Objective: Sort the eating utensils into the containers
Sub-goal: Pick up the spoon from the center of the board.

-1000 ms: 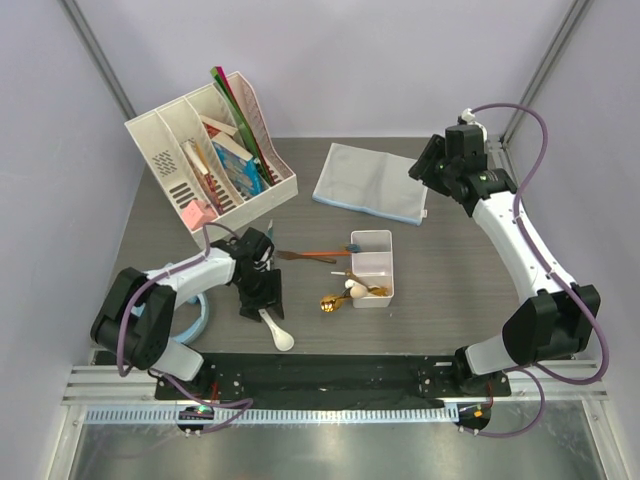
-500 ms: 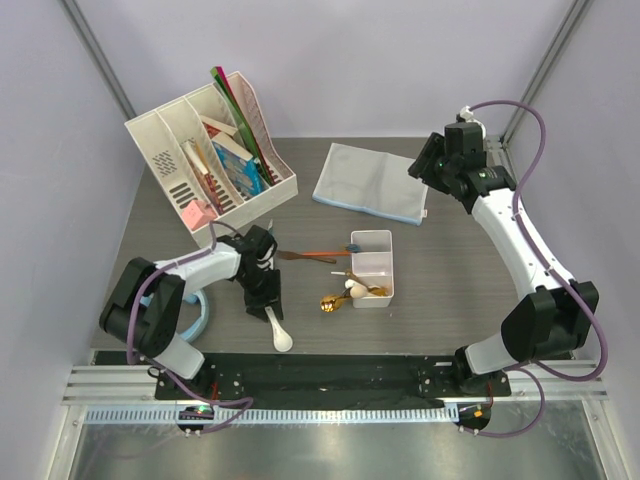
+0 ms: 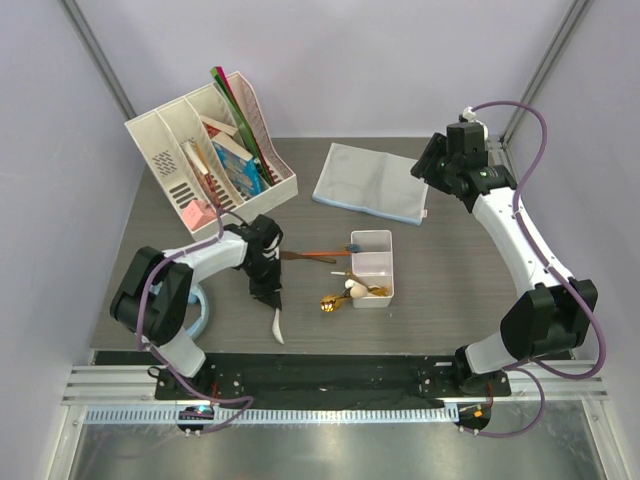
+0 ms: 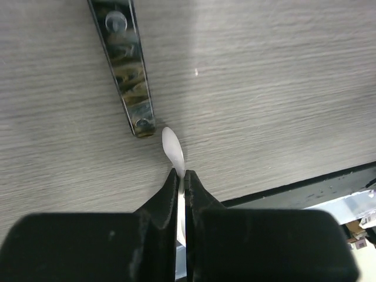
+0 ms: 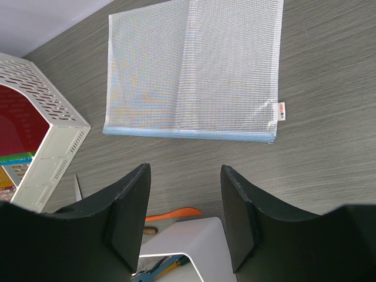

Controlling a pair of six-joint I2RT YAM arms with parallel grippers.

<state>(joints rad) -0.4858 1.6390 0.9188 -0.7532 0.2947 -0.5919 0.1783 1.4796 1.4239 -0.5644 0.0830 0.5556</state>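
The left gripper is clamped on the thin handle of a white spoon. The handle tip pokes out past the fingers, just short of a metal handle lying on the table. From above, the spoon's bowl points toward the near edge; whether it touches the table I cannot tell. This looks like the pick-up step. The next move calls for a lift and a carry rightward to the box, which already holds some cutlery. A gold spoon lies just beside its near-left corner. The right gripper hangs open and empty near the cloth.
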